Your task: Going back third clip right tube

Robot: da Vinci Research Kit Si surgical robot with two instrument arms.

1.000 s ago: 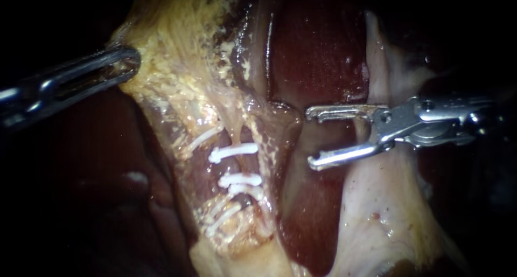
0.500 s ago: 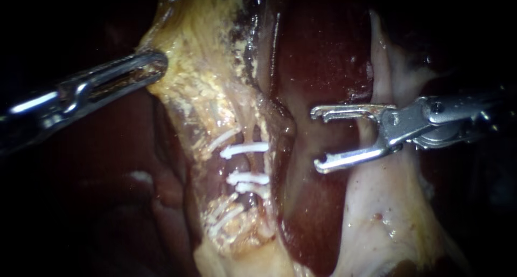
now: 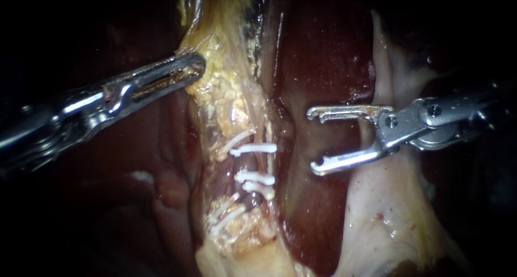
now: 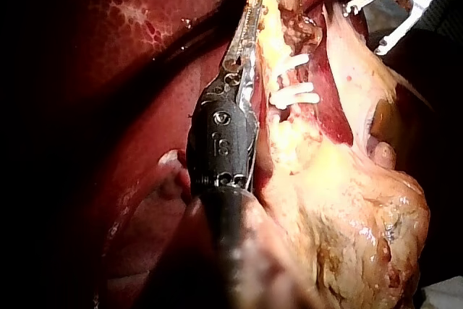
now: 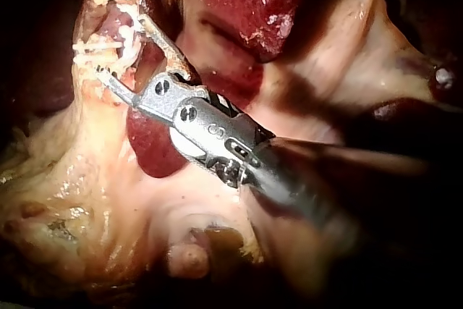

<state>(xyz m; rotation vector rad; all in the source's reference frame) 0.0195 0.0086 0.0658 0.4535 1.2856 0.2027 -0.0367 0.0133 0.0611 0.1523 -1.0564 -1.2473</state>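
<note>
My left instrument (image 3: pixel 193 71) comes in from the left, its jaws shut on the edge of the yellow fatty tissue (image 3: pixel 226 94) of the stretched strand. Lower on that strand, three white clips (image 3: pixel 253 148) cross the right tube (image 3: pixel 267 164), one above and two close together below. My right instrument (image 3: pixel 312 142) stands to the right of the clips, clear of the tube, its jaws wide open and empty. The left wrist view has the left instrument (image 4: pixel 252 16) lying along the strand beside the clips (image 4: pixel 293 95). The right wrist view has the right instrument (image 5: pixel 121 45) just short of the clips (image 5: pixel 98 48).
Dark red liver (image 3: pixel 323 50) lies behind and between the strand and my right instrument. A pale fold of tissue (image 3: pixel 377 212) runs under the right instrument's shaft. More slanted white clips (image 3: pixel 225 216) sit on the strand's left side.
My left instrument has moved to the right, drawing the fatty strand and its clips toward the right instrument. The right instrument has stayed almost in place with its jaws open.
</note>
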